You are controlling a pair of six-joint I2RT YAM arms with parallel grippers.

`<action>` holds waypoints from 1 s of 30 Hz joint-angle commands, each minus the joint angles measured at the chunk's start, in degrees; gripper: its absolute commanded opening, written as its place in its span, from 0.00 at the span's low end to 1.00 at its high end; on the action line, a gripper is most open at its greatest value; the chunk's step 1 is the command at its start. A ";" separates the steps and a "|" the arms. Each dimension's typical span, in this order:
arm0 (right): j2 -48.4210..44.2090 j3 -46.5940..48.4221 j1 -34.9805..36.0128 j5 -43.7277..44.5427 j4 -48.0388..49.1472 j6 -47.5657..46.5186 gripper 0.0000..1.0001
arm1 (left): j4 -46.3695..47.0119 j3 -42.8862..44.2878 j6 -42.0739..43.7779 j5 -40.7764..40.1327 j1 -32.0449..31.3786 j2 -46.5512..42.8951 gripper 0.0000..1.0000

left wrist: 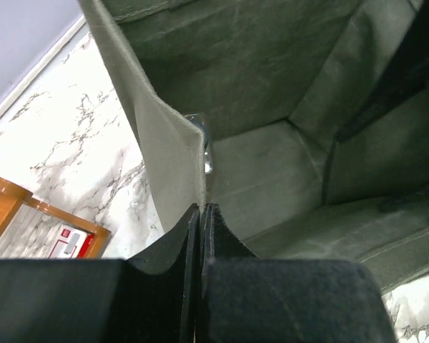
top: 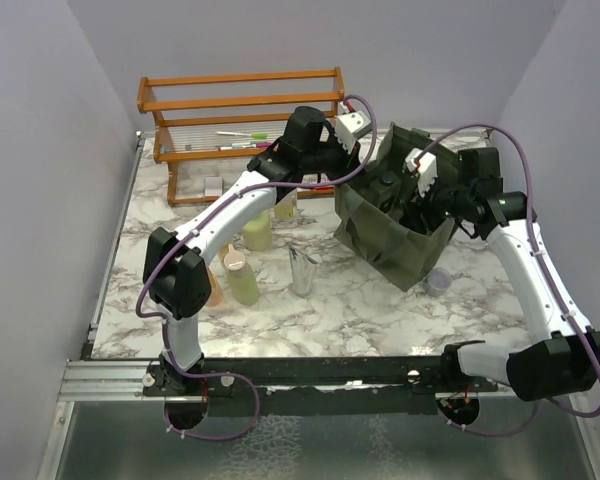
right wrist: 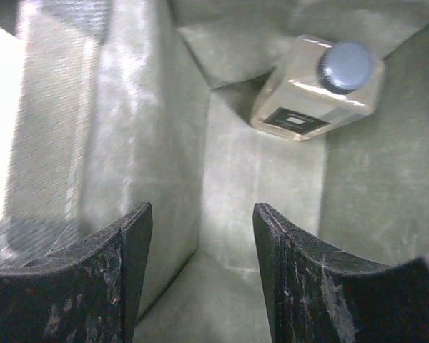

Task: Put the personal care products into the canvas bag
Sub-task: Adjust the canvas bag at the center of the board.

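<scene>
The dark olive canvas bag [top: 380,235] stands open at the table's middle right. My left gripper [left wrist: 201,209] is shut on the bag's left rim [left wrist: 173,153], pinching the fabric edge. My right gripper [right wrist: 202,214] hangs inside the bag, open, with nothing between its fingers. A beige bottle with a dark cap [right wrist: 314,89] stands on the bag's floor ahead of it. On the table left of the bag stand pale green bottles [top: 257,232] [top: 245,282], an amber one [top: 215,290] partly behind my left arm, and a silver tube [top: 303,272].
An orange wooden rack [top: 240,105] with thin pens stands at the back left. A small lavender jar [top: 438,281] sits just in front of the bag. The right arm's purple cable arcs over the bag's right side.
</scene>
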 commanded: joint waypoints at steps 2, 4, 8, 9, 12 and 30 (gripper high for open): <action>-3.60 1.36 0.23 -11.78 -12.67 -7.84 0.57 | 0.01 -1.97 0.31 1.36 -0.21 -1.88 0.00; -3.94 0.62 0.22 -13.45 -15.83 -10.88 0.57 | -0.14 -2.73 0.11 1.41 -0.21 -2.11 0.00; -4.67 -2.56 0.32 -14.76 -18.74 -15.53 0.56 | 0.15 -6.06 0.23 2.69 -0.42 -3.12 0.00; -4.89 -3.50 0.31 -14.79 -18.97 -16.64 0.56 | 0.34 -7.13 0.28 3.15 -0.51 -3.52 0.00; -5.38 -6.31 0.32 -14.03 -18.80 -17.93 0.55 | 0.29 -9.71 1.15 4.44 -0.72 -4.65 0.00; -7.67 -9.64 0.31 0.38 3.79 -4.95 0.65 | 0.48 -15.73 7.75 5.65 -0.74 -6.48 0.00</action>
